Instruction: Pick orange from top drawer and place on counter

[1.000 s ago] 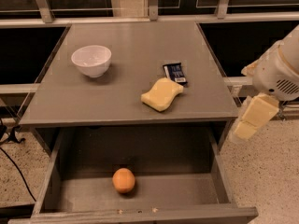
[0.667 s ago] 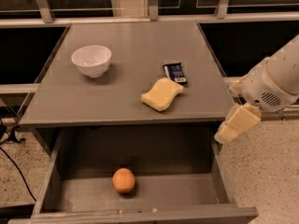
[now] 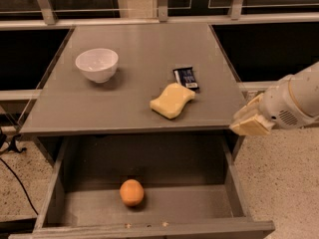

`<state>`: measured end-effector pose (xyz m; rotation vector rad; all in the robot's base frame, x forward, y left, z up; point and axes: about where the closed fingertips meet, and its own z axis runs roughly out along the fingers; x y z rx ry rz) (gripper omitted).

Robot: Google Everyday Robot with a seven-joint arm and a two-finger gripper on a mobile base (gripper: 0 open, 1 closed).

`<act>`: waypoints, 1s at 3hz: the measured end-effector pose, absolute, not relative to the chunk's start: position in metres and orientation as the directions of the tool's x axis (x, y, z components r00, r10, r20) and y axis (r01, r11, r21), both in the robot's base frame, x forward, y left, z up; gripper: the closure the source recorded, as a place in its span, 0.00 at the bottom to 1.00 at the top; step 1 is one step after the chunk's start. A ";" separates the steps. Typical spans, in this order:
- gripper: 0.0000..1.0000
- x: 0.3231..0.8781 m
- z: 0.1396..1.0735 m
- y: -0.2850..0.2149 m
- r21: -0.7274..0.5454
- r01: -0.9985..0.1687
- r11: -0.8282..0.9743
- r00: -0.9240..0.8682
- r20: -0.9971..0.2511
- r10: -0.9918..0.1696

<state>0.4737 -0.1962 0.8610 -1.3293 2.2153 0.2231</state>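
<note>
The orange point(image 3: 131, 192) lies on the floor of the open top drawer point(image 3: 55, 193), a little left of its middle. The grey counter point(image 3: 144, 73) sits above the drawer. My gripper point(image 3: 249, 125) hangs at the right, level with the counter's front right corner and above the drawer's right side wall. It is well apart from the orange, up and to the right of it. The white arm point(image 3: 294, 101) reaches in from the right edge.
On the counter stand a white bowl point(image 3: 96, 64) at the left, a pale yellow sponge point(image 3: 172, 100) near the front middle and a dark snack packet point(image 3: 186, 77) behind it. A rail point(image 3: 159, 19) runs along the back. Speckled floor lies to the right.
My gripper has moved left and down toward the counter's front right corner. The orange and the things on the counter have not moved.
</note>
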 end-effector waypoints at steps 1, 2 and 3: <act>0.96 0.463 0.886 -0.206 -0.155 -0.837 0.525 -0.357 -0.573 -0.738; 1.00 0.453 0.897 -0.204 -0.156 -0.833 0.531 -0.350 -0.595 -0.723; 1.00 0.447 0.871 -0.179 -0.093 -0.845 0.527 -0.350 -0.648 -0.676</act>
